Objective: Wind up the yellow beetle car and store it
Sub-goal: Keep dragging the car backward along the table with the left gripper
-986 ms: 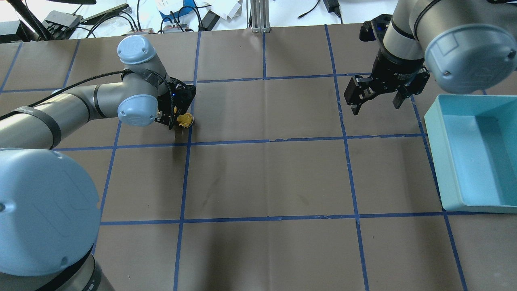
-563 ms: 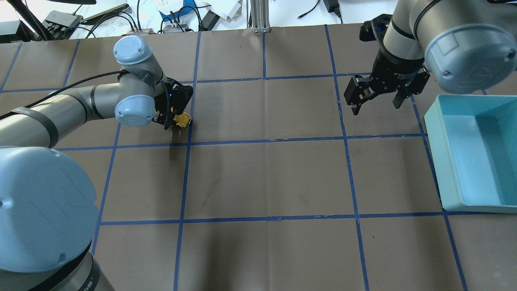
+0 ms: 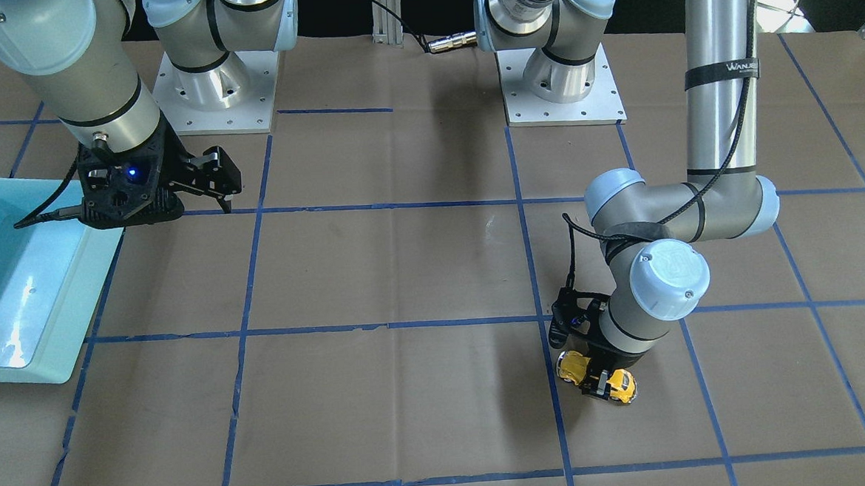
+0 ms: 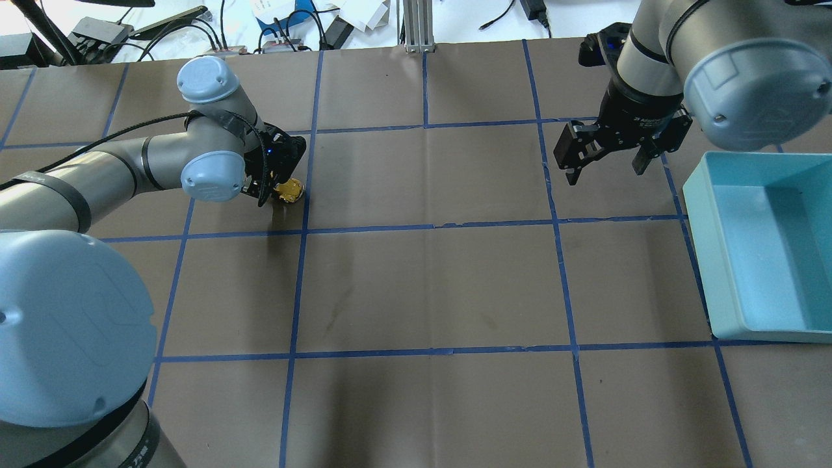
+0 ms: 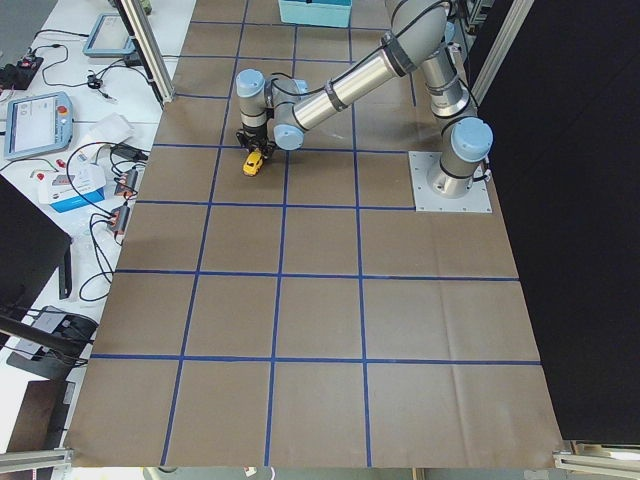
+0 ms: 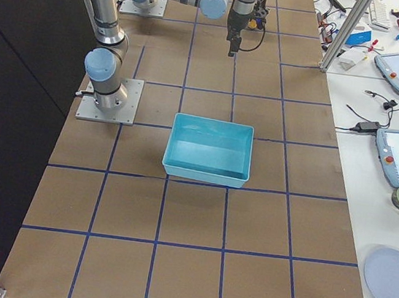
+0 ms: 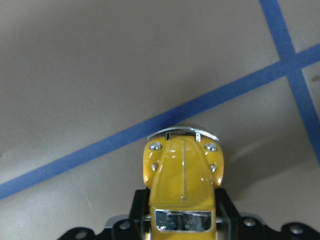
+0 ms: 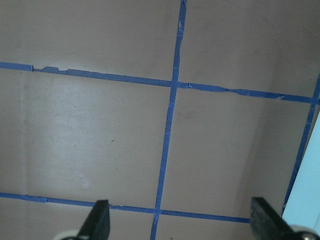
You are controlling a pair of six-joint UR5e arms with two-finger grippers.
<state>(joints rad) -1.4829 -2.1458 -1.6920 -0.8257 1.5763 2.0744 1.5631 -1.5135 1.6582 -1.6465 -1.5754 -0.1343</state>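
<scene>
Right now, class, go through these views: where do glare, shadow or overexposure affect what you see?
Exterior front-facing: a bright reflection streaks the floor of the teal bin. Left wrist-mounted: the yellow beetle car is crisp, its shadow falling to its right on the table. Right wrist-mounted: a pale sheen washes the table at left. Overhead exterior: the workbench beyond the table is blown out white.

White capitals reading "WANJE", with the rest curving out of sight, stand on a black fabric strap [image 3: 720, 76]. It is wrapped round the upright silver tube of the robot's left arm [image 3: 716, 6], seen here from the front-facing camera. In the overhead view, a line of small white lettering on the black wrist collar [image 4: 645, 121] of the right arm is too fine to read.
</scene>
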